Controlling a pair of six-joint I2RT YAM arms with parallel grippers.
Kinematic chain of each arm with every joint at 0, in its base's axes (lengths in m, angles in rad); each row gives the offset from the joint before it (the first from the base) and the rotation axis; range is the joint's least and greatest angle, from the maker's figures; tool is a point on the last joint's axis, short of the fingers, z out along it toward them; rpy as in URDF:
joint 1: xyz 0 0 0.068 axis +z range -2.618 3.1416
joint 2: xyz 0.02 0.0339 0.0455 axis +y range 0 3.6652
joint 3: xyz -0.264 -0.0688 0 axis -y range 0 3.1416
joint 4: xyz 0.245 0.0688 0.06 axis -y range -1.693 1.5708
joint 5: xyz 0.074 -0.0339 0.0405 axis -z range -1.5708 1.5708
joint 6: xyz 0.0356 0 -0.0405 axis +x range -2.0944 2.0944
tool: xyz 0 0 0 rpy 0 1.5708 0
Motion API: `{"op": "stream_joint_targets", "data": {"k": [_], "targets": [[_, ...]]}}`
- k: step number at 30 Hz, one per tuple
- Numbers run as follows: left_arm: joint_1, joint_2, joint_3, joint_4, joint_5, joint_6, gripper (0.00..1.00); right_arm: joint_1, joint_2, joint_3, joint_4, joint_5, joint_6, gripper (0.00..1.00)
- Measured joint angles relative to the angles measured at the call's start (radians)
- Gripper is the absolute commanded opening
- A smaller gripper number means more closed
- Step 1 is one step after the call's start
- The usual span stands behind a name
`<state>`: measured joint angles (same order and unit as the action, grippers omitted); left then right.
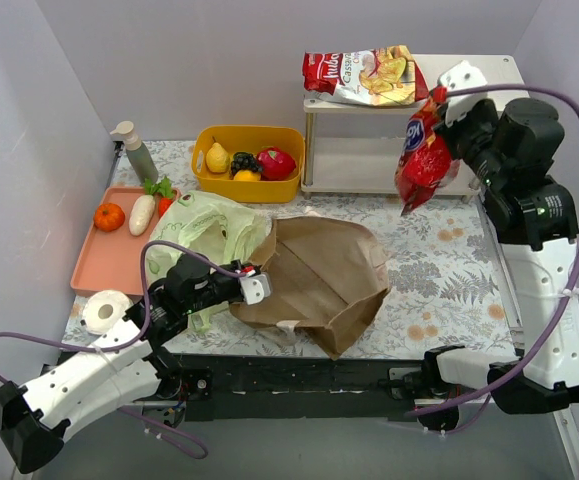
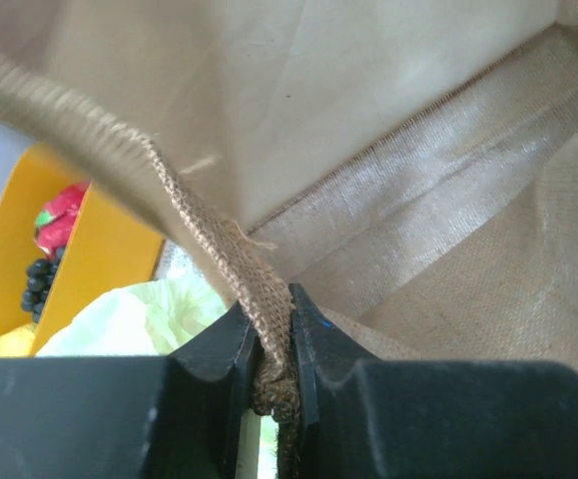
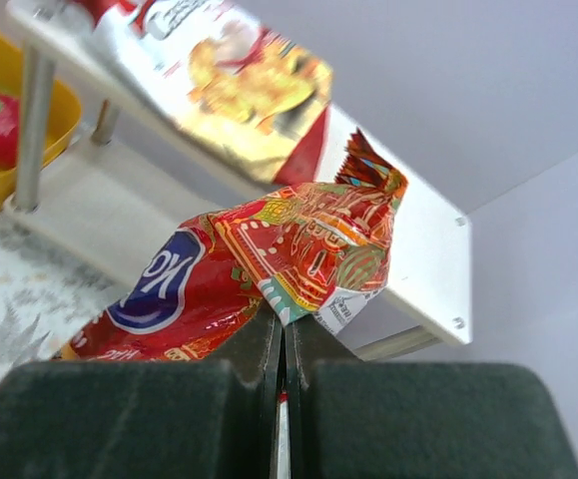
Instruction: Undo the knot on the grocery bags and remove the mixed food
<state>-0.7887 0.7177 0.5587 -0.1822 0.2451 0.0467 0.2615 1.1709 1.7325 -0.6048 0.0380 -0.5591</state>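
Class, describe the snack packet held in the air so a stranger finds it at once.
Find the white shelf at the far right. At its right end a red packet hangs pinched in the right gripper. Unlike the packet lying on the shelf top, it dangles in mid-air and shows a blue oval logo.

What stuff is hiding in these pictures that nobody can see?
- Inside the brown bag: in the top view its own folded side covers it; the left wrist view is too close and shows only fabric.
- Inside the green bag: in the top view crumpled plastic hides any food.
- Name on the red packet: in the right wrist view creases fold most letters away.
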Motion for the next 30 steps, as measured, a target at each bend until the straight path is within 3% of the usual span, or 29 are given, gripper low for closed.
{"op": "stream_joint_targets", "data": {"k": [3, 7, 20, 30], "targets": [[0.000, 0.012, 0.000, -0.017, -0.001, -0.009, 0.00, -0.012, 0.049, 0.105, 0.029, 0.037, -0.002, 0.01], [0.000, 0.030, 0.004, -0.031, 0.001, -0.020, 0.00, -0.031, 0.021, 0.084, 0.072, 0.065, 0.014, 0.01], [0.000, 0.043, 0.028, -0.042, -0.026, -0.074, 0.00, -0.071, -0.129, -0.375, 0.027, -0.021, 0.246, 0.01], [0.000, 0.067, 0.075, -0.104, -0.032, -0.089, 0.00, -0.191, 0.000, -0.623, 0.233, -0.144, 0.593, 0.01]]}}
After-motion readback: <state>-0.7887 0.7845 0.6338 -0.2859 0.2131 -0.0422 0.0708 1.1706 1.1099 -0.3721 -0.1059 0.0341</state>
